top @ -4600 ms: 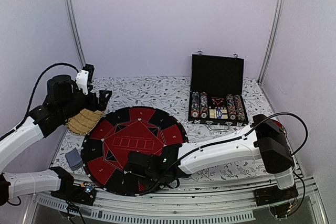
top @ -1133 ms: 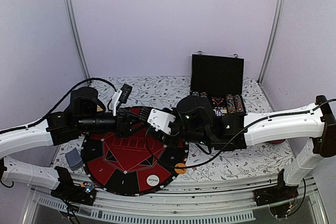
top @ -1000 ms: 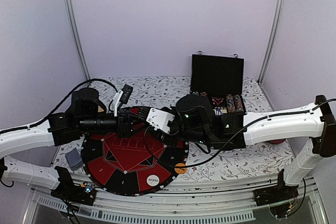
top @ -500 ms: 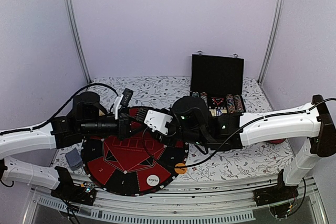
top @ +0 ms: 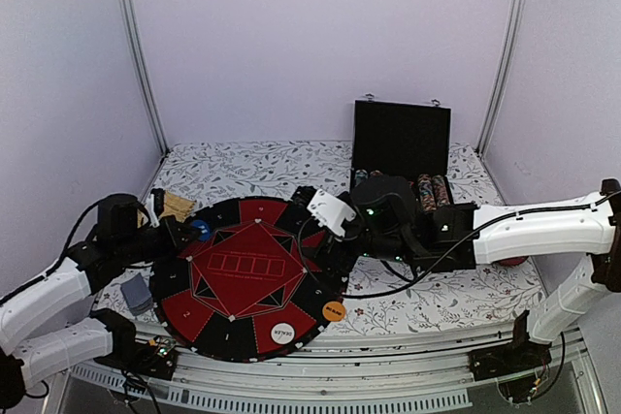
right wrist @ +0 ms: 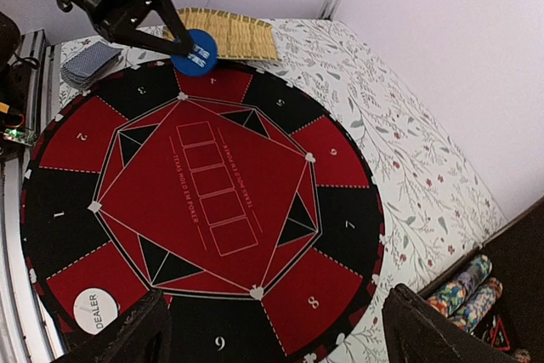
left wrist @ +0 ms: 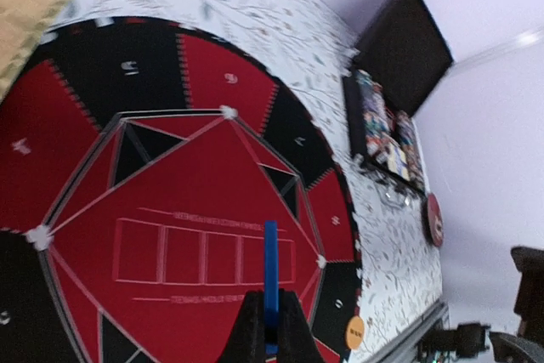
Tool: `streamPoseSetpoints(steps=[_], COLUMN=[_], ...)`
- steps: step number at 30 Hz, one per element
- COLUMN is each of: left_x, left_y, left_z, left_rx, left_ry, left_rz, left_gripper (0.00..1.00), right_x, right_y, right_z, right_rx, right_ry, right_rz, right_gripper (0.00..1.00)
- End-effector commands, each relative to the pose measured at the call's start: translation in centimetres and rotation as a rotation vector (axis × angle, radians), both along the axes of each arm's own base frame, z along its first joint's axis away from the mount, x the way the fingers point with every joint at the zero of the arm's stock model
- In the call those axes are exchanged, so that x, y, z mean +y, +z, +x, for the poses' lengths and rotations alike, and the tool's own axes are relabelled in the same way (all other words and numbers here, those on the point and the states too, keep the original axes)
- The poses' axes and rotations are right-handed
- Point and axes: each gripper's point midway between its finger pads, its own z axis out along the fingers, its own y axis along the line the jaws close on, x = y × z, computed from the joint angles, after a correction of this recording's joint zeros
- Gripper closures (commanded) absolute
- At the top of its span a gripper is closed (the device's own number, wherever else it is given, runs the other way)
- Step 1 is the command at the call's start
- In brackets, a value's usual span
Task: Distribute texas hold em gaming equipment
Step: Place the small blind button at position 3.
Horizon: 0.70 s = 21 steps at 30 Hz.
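Three discs [top: 282,334]; one card deck [top: 136,294]

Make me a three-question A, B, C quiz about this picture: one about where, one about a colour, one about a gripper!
1. Where is the DEALER disc? A on the round mat, near edge; B on the wall; C in the air.
2. What colour is the small disc in the left gripper? A orange; B blue; C green.
3. The right gripper is: A open, empty; B shut; C gripping the DEALER disc.
Answers: A, it lies on a red wedge; B, the small disc is blue; A, its fingers stand apart.
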Motion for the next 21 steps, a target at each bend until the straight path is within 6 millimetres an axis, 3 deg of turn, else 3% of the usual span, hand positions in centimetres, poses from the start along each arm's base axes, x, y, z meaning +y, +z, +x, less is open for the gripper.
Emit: streamPoseSetpoints(steps=[1, 5, 11, 21], left_x=[4.6, 7.3, 10.9, 12.1], left_y=[-5.3, -8.1, -9.6, -12.1], left_z=[-0.6, -1.1, -1.9, -3.5], left_rx=[0.241, 0.363, 0.422, 0.493], left_ry=[0.221, 0.367, 0.566, 0.650], left_rz=[-0.078, -0.084, -0.026, -0.059], left_gripper=[1.00, 1.00, 1.00, 1.00], right_x=[-3.0, -4.9, -6.2, -6.4], right_y=[-1.2, -1.5, -1.2, -1.7], right_z=[0.1, -0.1, -0.4, -0.4], right_rx=[0.179, 0.216, 0.222, 0.212], right_ry=[-0.071, -0.070, -0.025, 0.028], right_rz=[0.051, 0.079, 0.121, 0.094], right_gripper=[0.12, 0.11, 0.10, 0.10])
